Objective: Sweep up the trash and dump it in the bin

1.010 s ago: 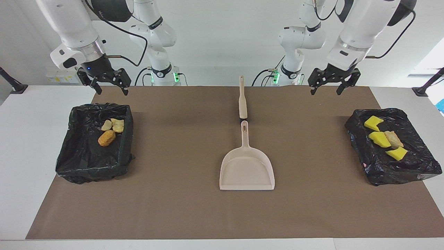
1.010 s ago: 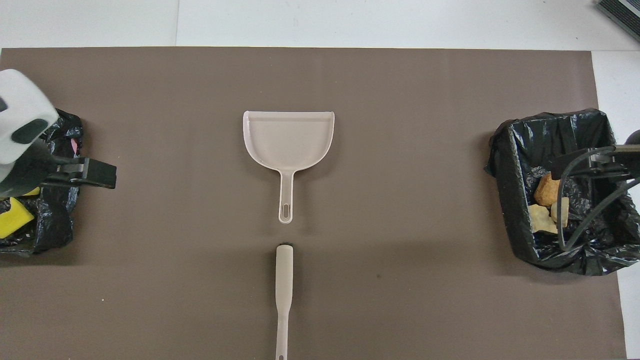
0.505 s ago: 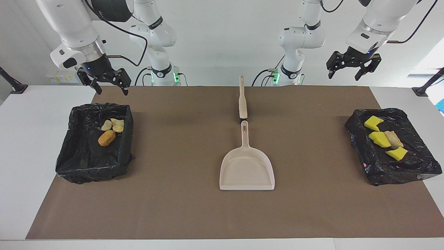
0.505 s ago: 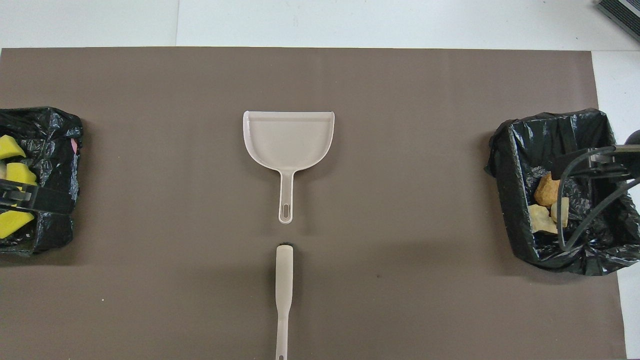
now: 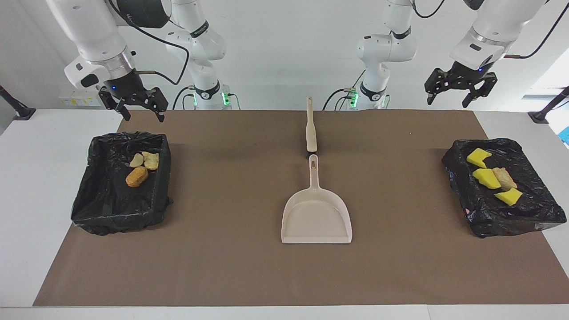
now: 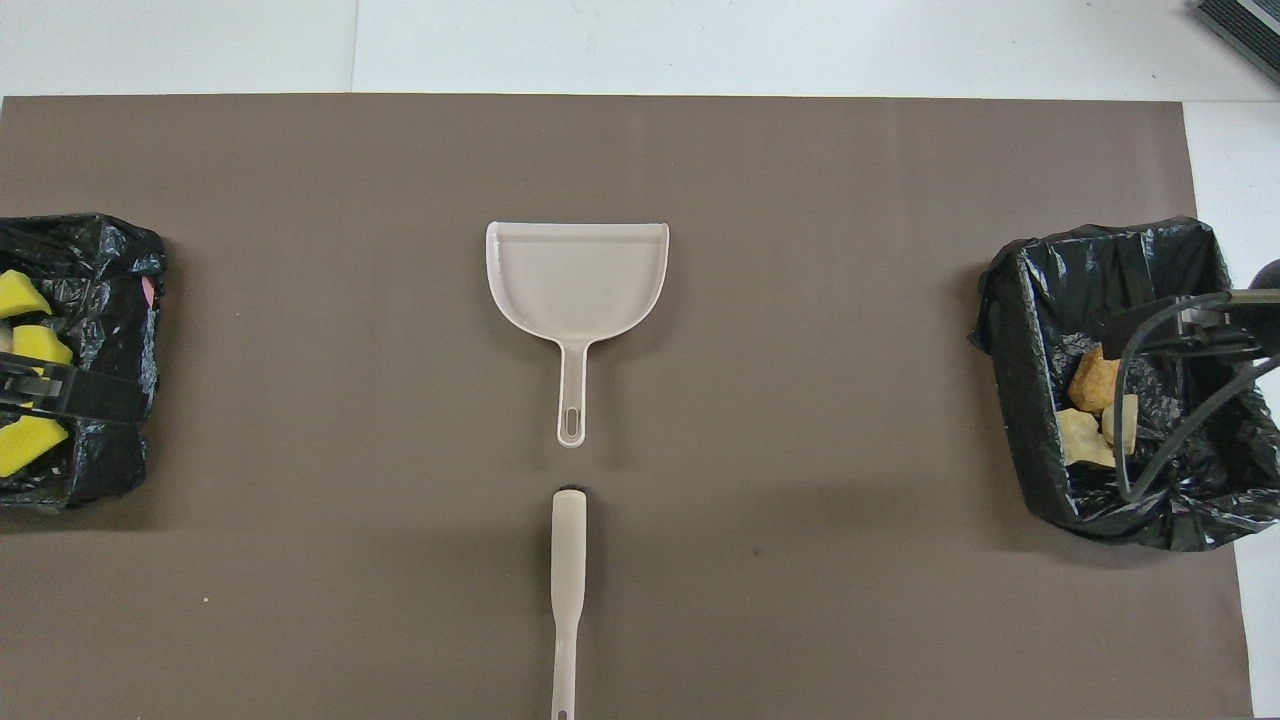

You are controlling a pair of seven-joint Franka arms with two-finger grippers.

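The trash lies in two bins lined with black bags. Golden-brown lumps sit in the bin at the right arm's end. Yellow sponge pieces and one pale lump lie in the bin at the left arm's end. My right gripper hangs open and empty high over its bin. The left gripper is raised high by the left arm's bin, open and empty.
A beige dustpan lies flat mid-table on the brown mat, its handle pointing at the robots. In line with it, nearer to the robots, lies the beige brush.
The left gripper has risen and swung out toward the left arm's end of the table. The right arm, the bins, the dustpan and the brush have not moved.
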